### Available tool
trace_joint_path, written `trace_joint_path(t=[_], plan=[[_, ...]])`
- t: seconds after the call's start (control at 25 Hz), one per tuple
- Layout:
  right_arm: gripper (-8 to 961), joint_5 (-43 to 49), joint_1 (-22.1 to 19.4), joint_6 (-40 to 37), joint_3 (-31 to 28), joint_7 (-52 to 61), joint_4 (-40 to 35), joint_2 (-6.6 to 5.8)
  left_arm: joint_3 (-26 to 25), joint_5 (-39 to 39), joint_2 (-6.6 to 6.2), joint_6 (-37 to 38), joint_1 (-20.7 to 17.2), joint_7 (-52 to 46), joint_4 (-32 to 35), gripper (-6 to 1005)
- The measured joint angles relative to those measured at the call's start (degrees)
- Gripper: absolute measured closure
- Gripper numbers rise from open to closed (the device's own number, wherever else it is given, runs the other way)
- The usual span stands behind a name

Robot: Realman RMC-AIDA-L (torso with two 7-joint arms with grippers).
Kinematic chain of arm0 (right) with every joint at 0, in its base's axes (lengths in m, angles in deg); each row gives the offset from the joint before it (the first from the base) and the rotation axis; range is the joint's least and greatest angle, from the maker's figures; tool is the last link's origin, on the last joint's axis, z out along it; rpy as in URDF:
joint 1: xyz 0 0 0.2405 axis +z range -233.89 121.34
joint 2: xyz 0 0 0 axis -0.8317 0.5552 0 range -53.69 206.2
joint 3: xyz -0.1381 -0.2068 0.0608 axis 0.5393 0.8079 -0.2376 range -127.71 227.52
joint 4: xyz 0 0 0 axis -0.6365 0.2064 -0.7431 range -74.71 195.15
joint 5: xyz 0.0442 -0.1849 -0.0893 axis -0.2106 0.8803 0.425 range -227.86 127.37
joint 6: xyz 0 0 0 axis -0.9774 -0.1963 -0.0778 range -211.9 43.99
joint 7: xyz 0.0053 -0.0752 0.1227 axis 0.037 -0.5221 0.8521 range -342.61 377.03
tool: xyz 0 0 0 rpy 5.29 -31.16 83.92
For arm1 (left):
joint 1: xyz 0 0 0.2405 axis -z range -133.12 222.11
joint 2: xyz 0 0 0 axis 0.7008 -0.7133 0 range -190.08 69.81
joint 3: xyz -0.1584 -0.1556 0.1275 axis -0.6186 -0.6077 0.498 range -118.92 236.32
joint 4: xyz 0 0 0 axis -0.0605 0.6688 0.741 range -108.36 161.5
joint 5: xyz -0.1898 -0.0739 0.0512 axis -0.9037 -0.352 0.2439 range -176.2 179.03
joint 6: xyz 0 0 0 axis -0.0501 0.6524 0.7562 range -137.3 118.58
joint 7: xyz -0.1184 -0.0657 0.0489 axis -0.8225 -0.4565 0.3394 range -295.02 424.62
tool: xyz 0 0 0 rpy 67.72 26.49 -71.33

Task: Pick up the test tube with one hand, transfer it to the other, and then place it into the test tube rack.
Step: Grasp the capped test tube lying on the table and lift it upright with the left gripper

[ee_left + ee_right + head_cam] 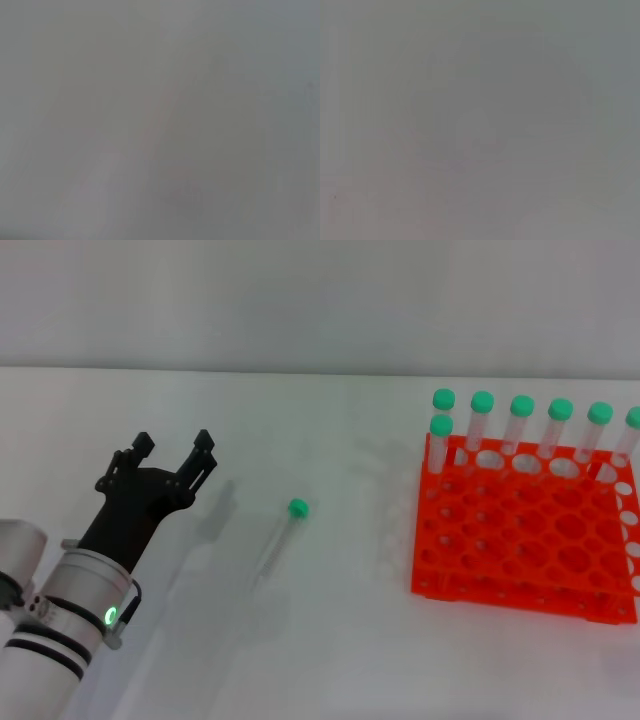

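Observation:
The test tube (pixel 276 542), thin and clear with a green cap (pixel 298 508), lies flat on the white table near the middle. My left gripper (pixel 174 452), black on a silver-white arm with a green light, is open and empty, to the left of the tube and apart from it. The orange-red test tube rack (pixel 520 545) stands at the right with several green-capped tubes (pixel 521 420) upright in its back row. My right gripper is out of view. Both wrist views show only plain grey.
The white table (pixel 330 650) runs back to a pale wall. The rack's right side is cut off by the picture's edge.

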State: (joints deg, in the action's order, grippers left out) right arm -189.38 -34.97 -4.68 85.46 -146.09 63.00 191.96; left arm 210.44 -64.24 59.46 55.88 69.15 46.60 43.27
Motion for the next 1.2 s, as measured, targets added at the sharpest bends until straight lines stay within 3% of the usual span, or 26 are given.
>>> trace_joint_path(t=[0.4,0.52,0.72,0.92,1.08,1.2], plan=[[183,0.0,-0.3,0.0,-1.2,0.0,-0.4,-0.04,-1.1,1.0,-0.97,4.5,0.6,-5.0,-2.6,138],[183,0.1,-0.4,0.0,-1.2,0.0,-0.4,-0.04,-1.3,5.6,-2.83,4.3,3.4,-16.0,-6.2,138],[183,0.1,-0.3,-0.1,-1.2,0.0,-0.3,0.03,-1.2,19.7,-5.54,5.6,10.4,-43.2,-20.5,139],[184,0.1,-0.2,-0.1,-1.2,0.0,-0.1,0.13,-1.3,19.8,-4.21,10.0,12.2,-46.8,-27.8,139],[184,0.0,-0.3,-0.1,-1.2,0.0,0.0,0.14,-1.2,12.9,-1.46,11.8,11.0,-36.5,-28.6,139],[184,0.0,-0.3,-0.1,-1.2,0.0,0.1,0.2,-1.2,8.7,-0.38,13.0,9.3,-29.9,-27.4,140]])
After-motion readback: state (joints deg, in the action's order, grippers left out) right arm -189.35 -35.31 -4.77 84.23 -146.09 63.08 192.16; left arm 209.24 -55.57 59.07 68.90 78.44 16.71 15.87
